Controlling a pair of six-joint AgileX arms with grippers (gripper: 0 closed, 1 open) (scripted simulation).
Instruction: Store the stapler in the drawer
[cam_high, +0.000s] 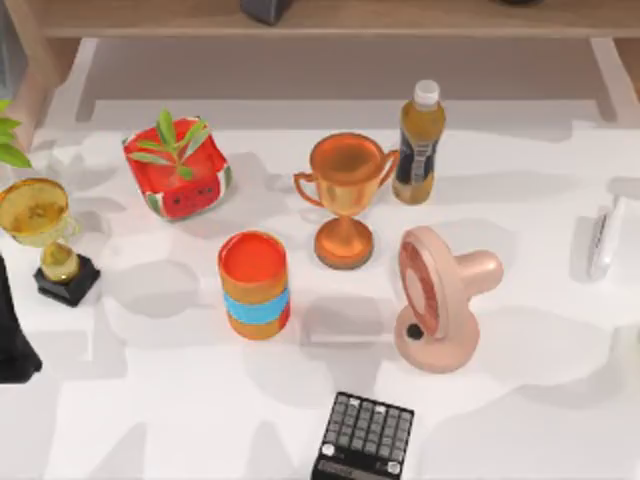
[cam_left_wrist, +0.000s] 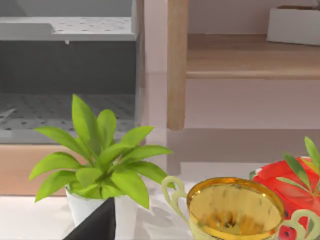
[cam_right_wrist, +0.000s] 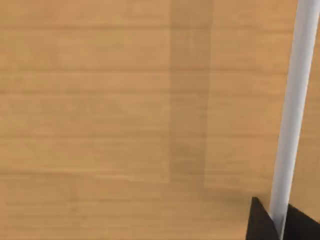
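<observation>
The stapler (cam_high: 600, 240), slim and white with pale grey, lies on the white table near its right edge, right of the pink fan (cam_high: 440, 300). No gripper is on it. My left arm (cam_high: 12, 335) stands as a dark shape at the table's left edge, beside the gold trophy (cam_high: 45, 235). In the left wrist view a dark part of the left gripper (cam_left_wrist: 95, 225) shows before a leafy potted plant (cam_left_wrist: 100, 160). A grey cabinet compartment (cam_left_wrist: 65, 75) lies beyond; whether it is the drawer I cannot tell. Dark parts of the right gripper (cam_right_wrist: 280, 225) sit against a wooden surface (cam_right_wrist: 100, 100).
Across the table stand a watermelon planter (cam_high: 178, 170), a bronze trophy (cam_high: 345, 195), an amber bottle (cam_high: 418, 145), an orange-and-blue can (cam_high: 255, 285) and a black calculator (cam_high: 365, 440) at the front. A wooden shelf (cam_high: 330, 18) runs along the back.
</observation>
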